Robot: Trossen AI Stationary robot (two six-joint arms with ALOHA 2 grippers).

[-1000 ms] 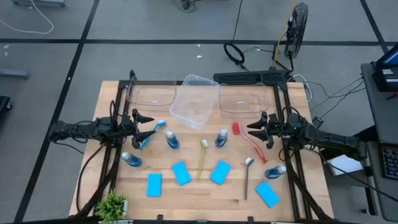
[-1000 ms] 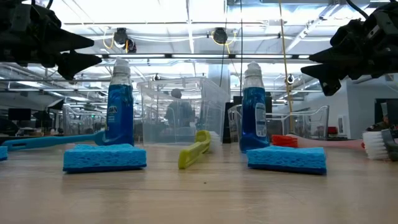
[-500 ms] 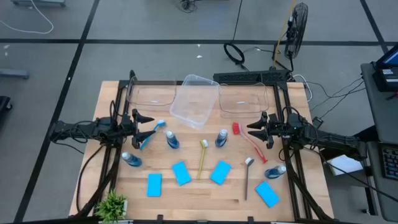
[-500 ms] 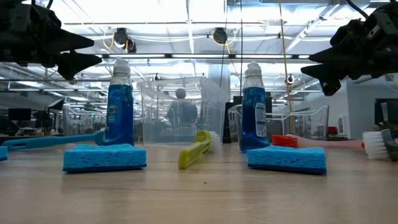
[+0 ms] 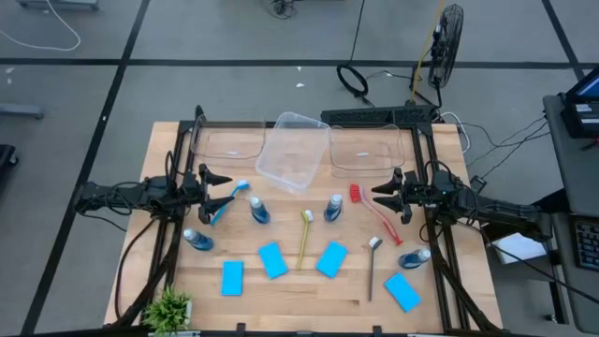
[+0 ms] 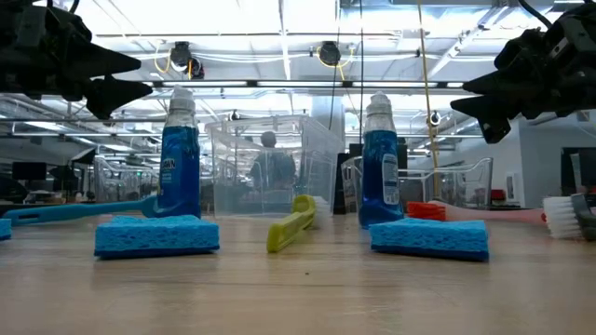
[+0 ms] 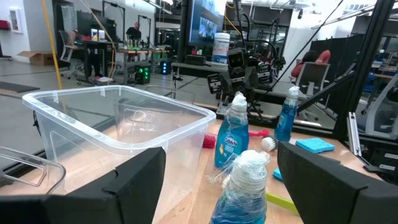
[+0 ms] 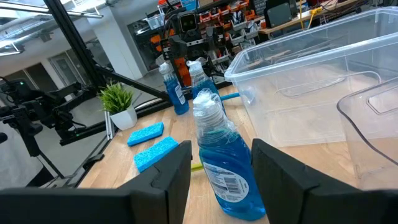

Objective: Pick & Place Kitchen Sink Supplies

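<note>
Blue bottles, sponges and brushes lie untouched; nothing has moved, both grippers, left at nine o'clock, right at three, hover with jaws apart, empty.

Four small bottles of blue soap are on the table. Two stand up near the middle, one left of the yellow brush and one right of it. One bottle stands at the left, and one at the right. Four flat blue sponges lie at the front: and. The red brush lies slanted at the right, the grey brush points to the front, and the blue brush is at the left.
</note>
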